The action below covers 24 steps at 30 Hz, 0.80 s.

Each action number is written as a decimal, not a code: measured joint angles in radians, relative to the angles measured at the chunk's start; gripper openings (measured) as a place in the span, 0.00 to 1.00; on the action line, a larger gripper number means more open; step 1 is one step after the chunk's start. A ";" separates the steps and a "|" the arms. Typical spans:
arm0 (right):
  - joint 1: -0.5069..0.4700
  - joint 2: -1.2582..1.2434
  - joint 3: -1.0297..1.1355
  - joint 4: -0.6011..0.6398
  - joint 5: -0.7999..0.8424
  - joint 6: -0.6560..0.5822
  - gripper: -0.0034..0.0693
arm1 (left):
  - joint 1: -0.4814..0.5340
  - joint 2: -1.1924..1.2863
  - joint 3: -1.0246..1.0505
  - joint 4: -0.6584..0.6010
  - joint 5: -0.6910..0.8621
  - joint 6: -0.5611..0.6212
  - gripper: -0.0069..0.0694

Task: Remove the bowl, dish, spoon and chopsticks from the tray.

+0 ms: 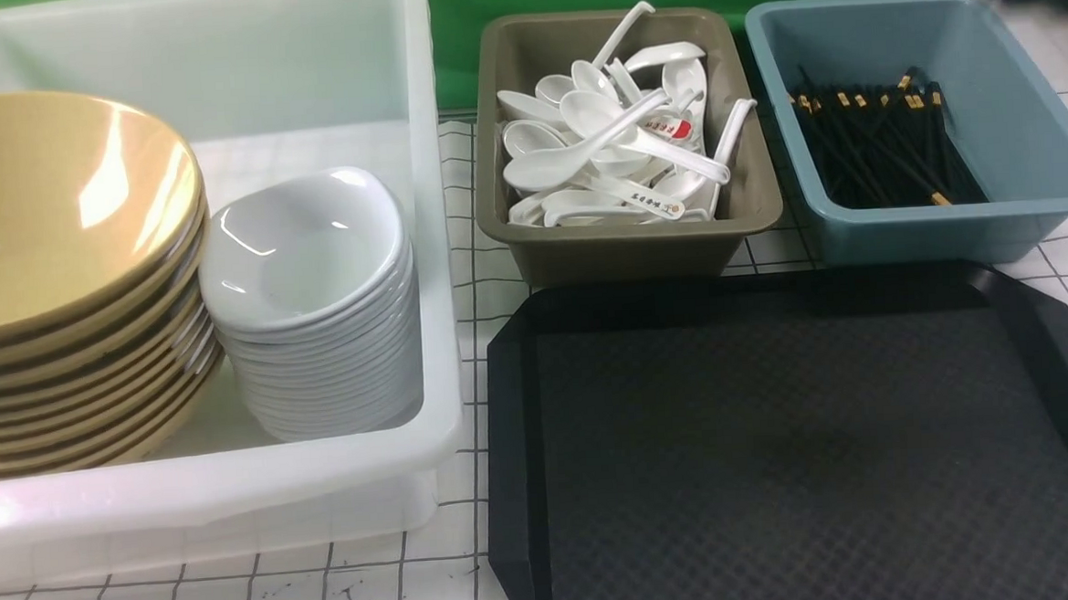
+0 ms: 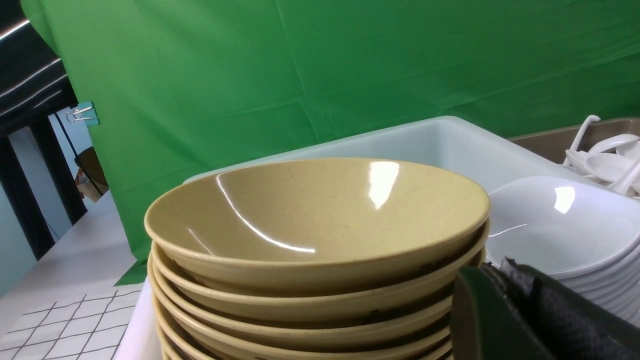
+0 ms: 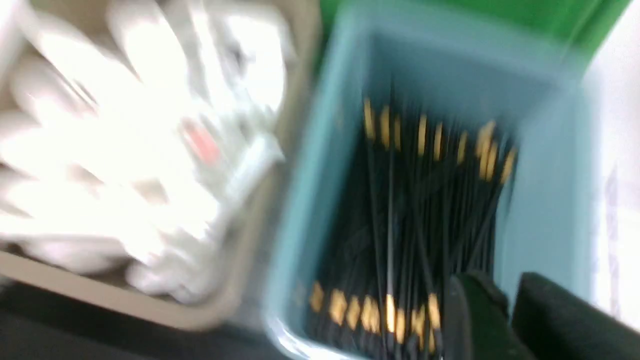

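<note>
The black tray [image 1: 779,433] lies at the front right with nothing on it. Mustard-yellow bowls stand in a stack [image 1: 45,207] in the white tub, with the top bowl [image 2: 320,215] filling the left wrist view. White dishes [image 1: 303,248] are stacked beside them. White spoons [image 1: 608,141] lie piled in the olive bin. Black chopsticks [image 1: 873,145] lie in the blue bin and show blurred in the right wrist view [image 3: 425,210]. My left gripper [image 2: 500,265] is shut and empty, facing the two stacks. My right gripper [image 3: 507,295] hovers over the blue bin, its jaws close together with nothing between them.
The white tub [image 1: 233,480] fills the left side. The olive bin [image 1: 623,250] and the blue bin [image 1: 1009,120] stand behind the tray. A green backdrop hangs behind. Only the right gripper shows in the front view. The right wrist view is motion-blurred.
</note>
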 joint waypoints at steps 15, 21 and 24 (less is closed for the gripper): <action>0.070 -0.902 0.848 0.151 -0.208 -0.137 0.10 | 0.000 0.000 0.000 0.000 0.000 0.000 0.07; 0.070 -1.204 1.118 0.152 -0.214 -0.133 0.10 | 0.000 0.000 0.000 0.000 0.000 -0.001 0.07; 0.070 -1.389 1.233 0.126 -0.213 -0.146 0.10 | 0.000 0.000 0.000 0.000 0.003 -0.001 0.07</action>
